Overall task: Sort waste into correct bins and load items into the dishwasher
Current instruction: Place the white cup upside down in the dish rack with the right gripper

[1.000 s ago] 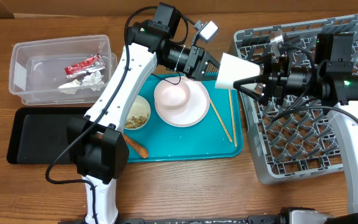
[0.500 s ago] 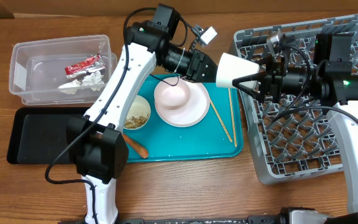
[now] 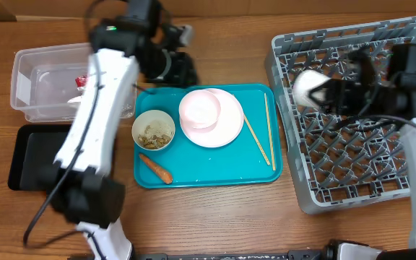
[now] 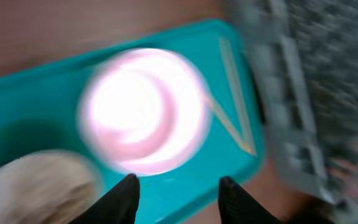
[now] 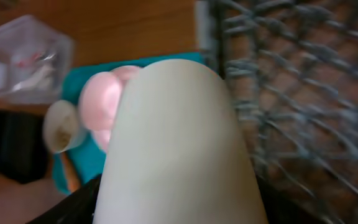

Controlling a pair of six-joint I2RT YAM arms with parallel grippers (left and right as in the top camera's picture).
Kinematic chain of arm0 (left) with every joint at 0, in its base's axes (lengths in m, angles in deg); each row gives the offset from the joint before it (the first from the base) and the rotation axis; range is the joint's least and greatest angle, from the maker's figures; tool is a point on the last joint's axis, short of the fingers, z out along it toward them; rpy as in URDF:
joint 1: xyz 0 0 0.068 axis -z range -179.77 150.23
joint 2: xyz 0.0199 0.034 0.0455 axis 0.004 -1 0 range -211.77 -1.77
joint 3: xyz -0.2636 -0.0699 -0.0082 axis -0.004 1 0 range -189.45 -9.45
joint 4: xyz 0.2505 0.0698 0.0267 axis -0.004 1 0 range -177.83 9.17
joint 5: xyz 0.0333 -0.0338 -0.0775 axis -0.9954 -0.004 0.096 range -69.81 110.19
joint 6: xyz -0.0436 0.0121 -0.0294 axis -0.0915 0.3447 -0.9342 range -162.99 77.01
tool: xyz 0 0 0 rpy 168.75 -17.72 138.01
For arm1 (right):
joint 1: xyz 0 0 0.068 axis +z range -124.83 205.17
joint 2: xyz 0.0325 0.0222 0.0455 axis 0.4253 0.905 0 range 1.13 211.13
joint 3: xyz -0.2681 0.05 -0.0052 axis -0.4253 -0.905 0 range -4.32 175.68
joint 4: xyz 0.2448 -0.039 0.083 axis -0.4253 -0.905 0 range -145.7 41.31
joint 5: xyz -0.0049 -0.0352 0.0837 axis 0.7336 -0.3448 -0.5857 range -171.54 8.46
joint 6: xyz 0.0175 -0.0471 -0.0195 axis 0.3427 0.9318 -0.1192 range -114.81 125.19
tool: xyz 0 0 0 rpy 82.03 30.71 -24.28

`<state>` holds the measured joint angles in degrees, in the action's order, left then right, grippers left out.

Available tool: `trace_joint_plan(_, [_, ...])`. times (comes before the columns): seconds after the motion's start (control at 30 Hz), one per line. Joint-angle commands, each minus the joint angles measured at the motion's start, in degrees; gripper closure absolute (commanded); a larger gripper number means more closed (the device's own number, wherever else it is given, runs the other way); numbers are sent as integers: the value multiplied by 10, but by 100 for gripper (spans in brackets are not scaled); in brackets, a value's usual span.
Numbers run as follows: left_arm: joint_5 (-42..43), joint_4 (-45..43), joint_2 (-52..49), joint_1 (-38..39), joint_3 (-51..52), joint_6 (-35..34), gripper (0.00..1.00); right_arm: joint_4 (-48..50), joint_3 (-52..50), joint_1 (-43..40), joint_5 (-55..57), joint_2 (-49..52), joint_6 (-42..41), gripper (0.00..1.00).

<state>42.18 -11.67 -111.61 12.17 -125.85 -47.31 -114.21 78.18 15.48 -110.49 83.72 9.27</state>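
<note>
**Item:** white cup [image 3: 305, 88].

**Place:** in the air over the left part of the grey dish rack [image 3: 352, 166], just inside its left wall.

**Held by:** right gripper [image 3: 325, 92], its jaws closed around the cup's right end.

**Change:** a second ago the cup hung over the right edge of the teal tray [image 3: 215, 170], with a gripper on each end. It has since moved right, across the rack wall.

**Lie:** on its side, with its long axis running left to right in line with the right gripper. The free end faces the teal tray. I cannot tell which end is the mouth.

**Left gripper** [image 4: 179, 198]**:** has let go and swung back to the tray's top-left corner, just beside the clear tub [image 3: 31, 79]. Its jaws stand partly apart with nothing between them. Its wrist view is smeared by motion.

**Unmoved on the teal tray:**
- The pink bowl [image 3: 199, 110] sits on the pale pink plate [image 3: 230, 133].
- The small white bowl [image 3: 154, 130] holds beige scraps.
- The carrot [image 3: 155, 167] lies slantwise below the small white bowl.
- Of the two chopsticks [image 3: 257, 143], one lies along the tray's right edge. The other slants from the plate's rim down to the right.

**Also unmoved:** black tray [image 3: 31, 162], below the tub.
</note>
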Motion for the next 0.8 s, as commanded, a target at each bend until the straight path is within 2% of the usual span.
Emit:
trace_joint_plan(0.0, [-245, 17, 69, -15, -7, -63, 41, -47, 67, -52, 163, -25, -72, 45])
trace_joint_plan(0.2, [-271, 27, 98, -27, -7, -64, 38, -90, 90, -170, 207, -23, -93, 45])
trace_joint_plan(0.3, [-271, 31, 98, -27, -7, -65, 32, -92, 90, -238, 230, -12, -110, 45])
trace_joint_plan(0.43, [-271, 31, 98, -27, -7, -65, 31, -86, 90, -318, 236, 16, -121, 45])
trace_joint_plan(0.6, [-269, 32, 98, -27, -7, -65, 31, -84, 90, -375, 261, 64, -162, 45])
trace_joint_plan(0.77, [-269, 32, 98, -26, -7, -65, 32, -112, 90, -393, 263, 112, -166, 45])
